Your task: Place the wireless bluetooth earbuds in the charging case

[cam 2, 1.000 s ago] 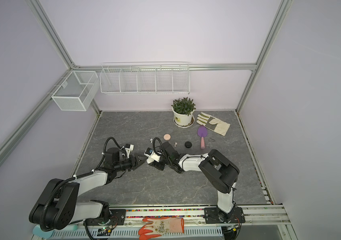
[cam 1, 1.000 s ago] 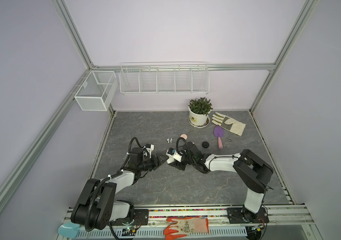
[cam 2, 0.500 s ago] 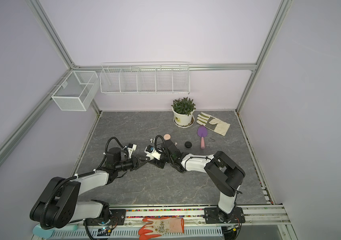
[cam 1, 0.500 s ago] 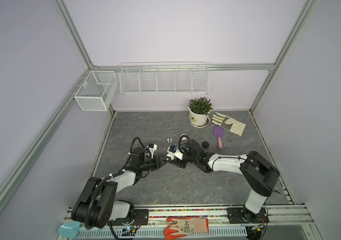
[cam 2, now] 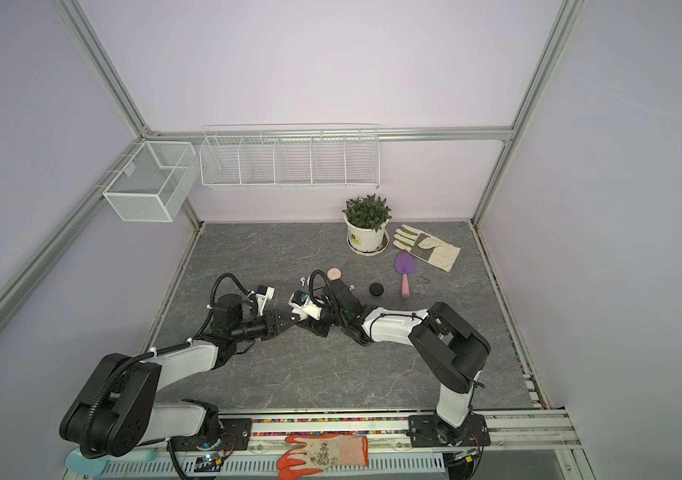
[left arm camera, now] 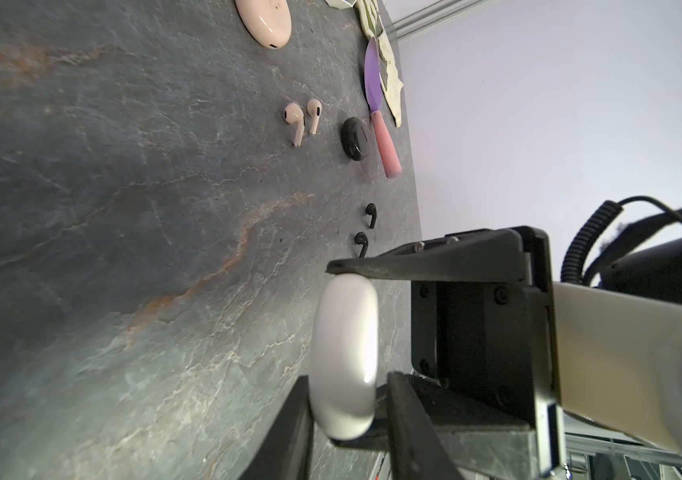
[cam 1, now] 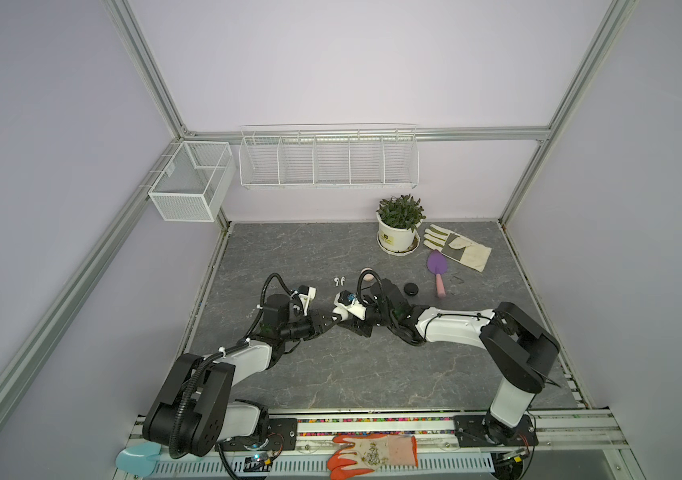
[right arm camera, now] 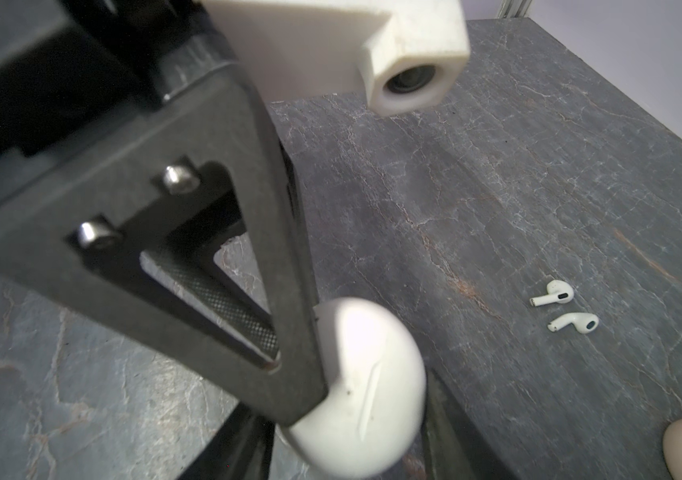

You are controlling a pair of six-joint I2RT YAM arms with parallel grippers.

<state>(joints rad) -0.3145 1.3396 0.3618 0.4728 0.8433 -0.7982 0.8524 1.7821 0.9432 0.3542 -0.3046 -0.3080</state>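
I have both grippers at the white charging case (left arm camera: 343, 357) — my left gripper (left arm camera: 347, 424) closing across its flat faces, my right gripper (right arm camera: 341, 432) clamped across its rim. The white earbuds (right arm camera: 551, 299) lie on the table (right arm camera: 497, 187) just behind the case; the pinkish earbuds (left arm camera: 293, 120) and black earbuds (left arm camera: 371, 214) lie farther off, to the case's right.

A purple trowel (cam 1: 437, 270) with a pink handle lies on the grey stone-look table (cam 1: 289, 249). A cream work glove (cam 1: 457, 252) lies just beside its blade, and a potted plant (cam 1: 398, 224) stands near the blade's other side. An orange glove (cam 1: 372, 454) lies well apart, past the handle end.
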